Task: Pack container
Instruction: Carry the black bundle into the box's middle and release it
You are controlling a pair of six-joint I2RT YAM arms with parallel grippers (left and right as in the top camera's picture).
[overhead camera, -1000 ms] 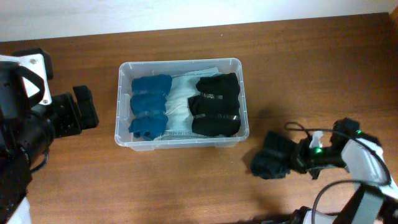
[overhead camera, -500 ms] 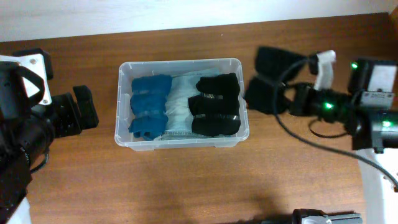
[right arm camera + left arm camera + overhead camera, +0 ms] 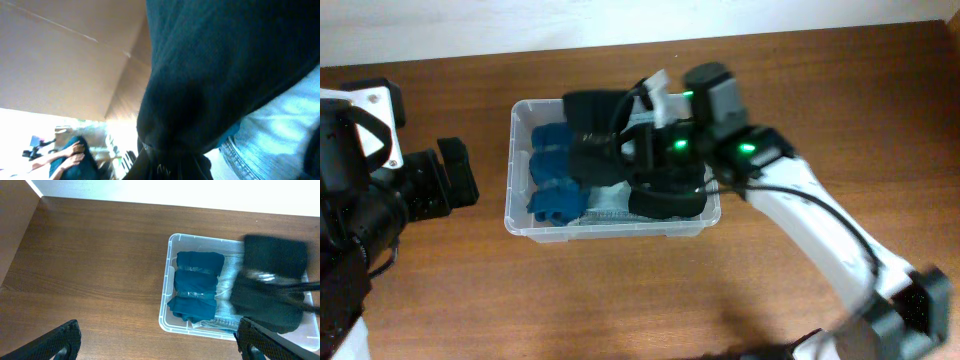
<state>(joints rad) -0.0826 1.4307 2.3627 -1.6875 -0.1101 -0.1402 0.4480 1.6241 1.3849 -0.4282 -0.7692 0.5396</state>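
- container (image 3: 517, 222) sits at table (image 3: 800, 80) ctr; blue bundle (image 3: 552, 175) at its 9 o'clock end, black stack (image 3: 670, 198) at 3, pale denim (image 3: 605, 200) betw.
- R gripper (image 3: 622, 140) clamps a black bundle (image 3: 592, 118), hung over the bin's 12 o'clock-middle, prob. aiming for the gap above the denim.
- L gripper (image 3: 157, 330) parked at 9 o'clock, fingers wide, holding nothing, out of the way.

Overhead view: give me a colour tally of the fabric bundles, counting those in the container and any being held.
Blue: 1, the blue bundle in the container
Pale: 1, the pale bundle beside it
Black: 2, the packed black bundle and the held black bundle over the container
Total: 4
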